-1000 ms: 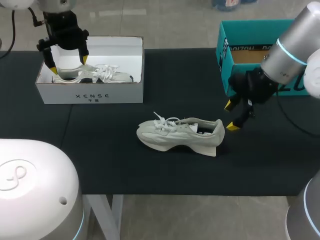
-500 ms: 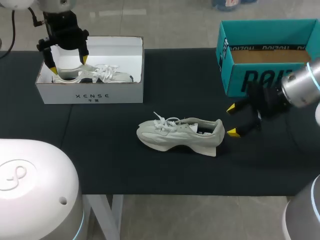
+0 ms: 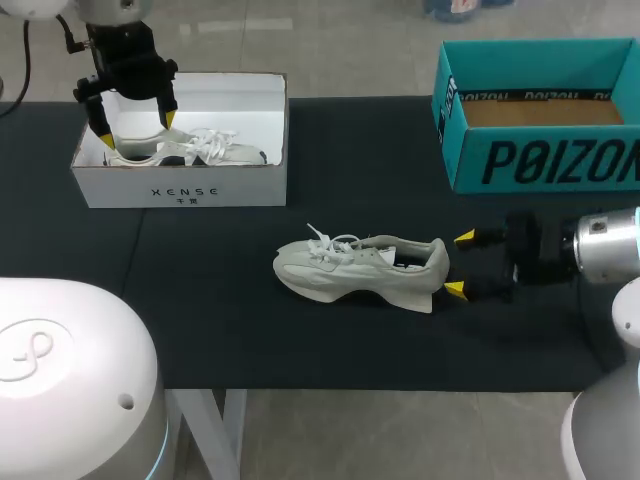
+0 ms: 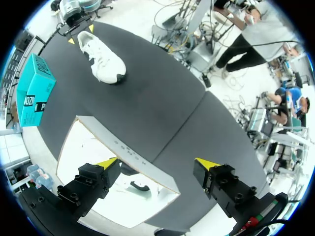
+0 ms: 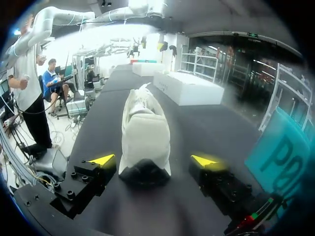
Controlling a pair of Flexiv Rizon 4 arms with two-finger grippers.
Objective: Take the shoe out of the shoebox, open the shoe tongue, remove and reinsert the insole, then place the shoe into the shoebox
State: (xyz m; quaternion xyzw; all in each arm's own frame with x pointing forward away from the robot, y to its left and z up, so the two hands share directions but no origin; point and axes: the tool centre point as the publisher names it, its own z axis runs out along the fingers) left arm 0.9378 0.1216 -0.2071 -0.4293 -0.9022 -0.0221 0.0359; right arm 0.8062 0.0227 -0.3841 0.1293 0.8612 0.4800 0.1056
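A pale white shoe [image 3: 360, 268] lies on its sole mid-table, toe to the left, heel to the right. My right gripper [image 3: 459, 264] is level with the table just behind the heel, open, one yellow tip on each side. In the right wrist view the heel of the shoe [image 5: 145, 130] lies between the spread fingers of that gripper [image 5: 152, 160], touching neither. The white shoebox [image 3: 180, 185] stands at the back left with a second white shoe [image 3: 200, 148] inside. My left gripper [image 3: 135, 127] hangs open over the box's left end; in the left wrist view this gripper [image 4: 156, 163] straddles the box wall [image 4: 133, 152].
A teal shoebox [image 3: 540, 160], open on top, stands at the back right, close behind my right arm. It also shows beside the right gripper [image 5: 275, 152]. Black cloth covers the table, with its front edge a short way in front of the shoe.
My right arm has come down and toward the front, turning its gripper from a slanted pose near the teal box to level behind the shoe's heel. The left arm has kept still.
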